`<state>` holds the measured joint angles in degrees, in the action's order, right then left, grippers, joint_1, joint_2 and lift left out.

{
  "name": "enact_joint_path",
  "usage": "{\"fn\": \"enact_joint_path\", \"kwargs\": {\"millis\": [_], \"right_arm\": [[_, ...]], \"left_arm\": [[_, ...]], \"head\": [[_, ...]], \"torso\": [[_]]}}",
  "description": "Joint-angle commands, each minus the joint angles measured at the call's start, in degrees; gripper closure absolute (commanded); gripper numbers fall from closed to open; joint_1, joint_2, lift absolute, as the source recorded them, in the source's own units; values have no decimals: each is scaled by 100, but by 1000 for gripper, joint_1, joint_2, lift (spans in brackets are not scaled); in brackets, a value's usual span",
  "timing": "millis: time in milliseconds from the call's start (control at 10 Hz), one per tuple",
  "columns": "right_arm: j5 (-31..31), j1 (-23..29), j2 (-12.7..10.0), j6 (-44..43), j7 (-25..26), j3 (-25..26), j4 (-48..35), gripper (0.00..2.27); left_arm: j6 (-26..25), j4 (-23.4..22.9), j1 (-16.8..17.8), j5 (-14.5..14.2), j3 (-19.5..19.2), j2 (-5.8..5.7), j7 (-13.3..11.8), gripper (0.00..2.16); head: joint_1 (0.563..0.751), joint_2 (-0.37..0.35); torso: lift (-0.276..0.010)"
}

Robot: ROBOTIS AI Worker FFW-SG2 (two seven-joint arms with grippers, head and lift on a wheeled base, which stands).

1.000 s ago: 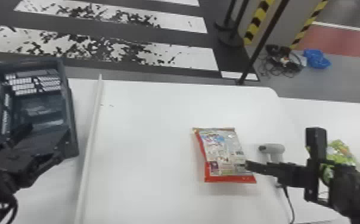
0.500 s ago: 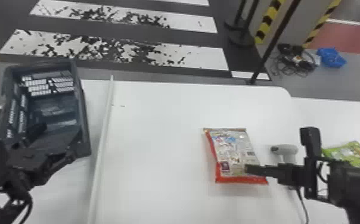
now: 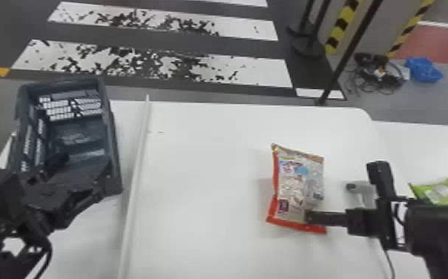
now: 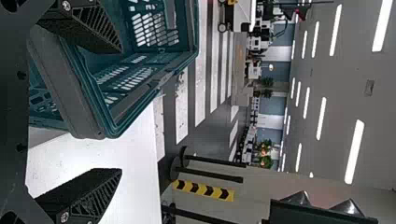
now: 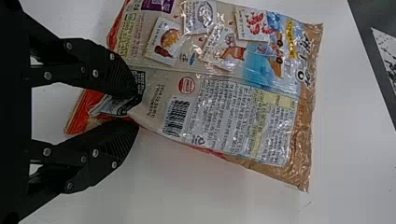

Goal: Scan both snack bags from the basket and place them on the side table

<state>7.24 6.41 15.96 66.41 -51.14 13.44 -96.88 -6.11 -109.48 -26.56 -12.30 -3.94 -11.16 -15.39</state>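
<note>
Right gripper (image 3: 307, 218) has moved leftward onto the red-edged snack bag (image 3: 296, 185), and that bag has turned slightly. Findings, left to right, places taken from the scanner (image 3: 360, 192): basket (image 3: 115, 159) well to its left; left gripper (image 3: 76, 176) at the basket's near part, fingers spread. Divider strip (image 3: 138, 174) lies between basket and scanner. Red-edged bag sits just left of the scanner, above the white table (image 3: 204, 178); right gripper pinches its near corner between two fingers. Green snack bag (image 3: 447, 191) rests right of the scanner, on the side table (image 3: 431, 148)
</note>
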Motion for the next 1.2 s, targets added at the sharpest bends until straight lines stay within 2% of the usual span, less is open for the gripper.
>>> {"fn": "enact_joint_path", "kwargs": {"millis": [0, 200, 400, 600, 800, 1100], "right_arm": [[190, 0, 38, -18, -53, -131, 29, 2256], [172, 132, -23, -1, -45, 62, -393, 2256], [-100, 282, -93, 245, 8, 572, -1069, 2256], [-338, 255, -129, 368, 131, 1134, -1412, 2256], [-759, -9, -76, 421, 694, 1829, -1342, 2256], [-1252, -422, -58, 87, 1687, 2734, -753, 2256]], "left_arm": [[0, 6, 1, 0, 8, 0, 1, 90], [0, 6, 1, 0, -1, 9, 1, 90], [0, 14, -7, 0, -10, 18, 1, 90], [0, 6, -16, 9, -10, 26, -8, 90], [0, 6, -25, 9, -10, 26, -8, 90], [0, 6, -25, 0, -10, 18, -8, 90]], "head": [[695, -129], [695, -131], [695, -136], [695, -158], [695, -199], [695, -320]], "torso": [[-75], [-75], [-75], [-75], [-75], [-75]]}}
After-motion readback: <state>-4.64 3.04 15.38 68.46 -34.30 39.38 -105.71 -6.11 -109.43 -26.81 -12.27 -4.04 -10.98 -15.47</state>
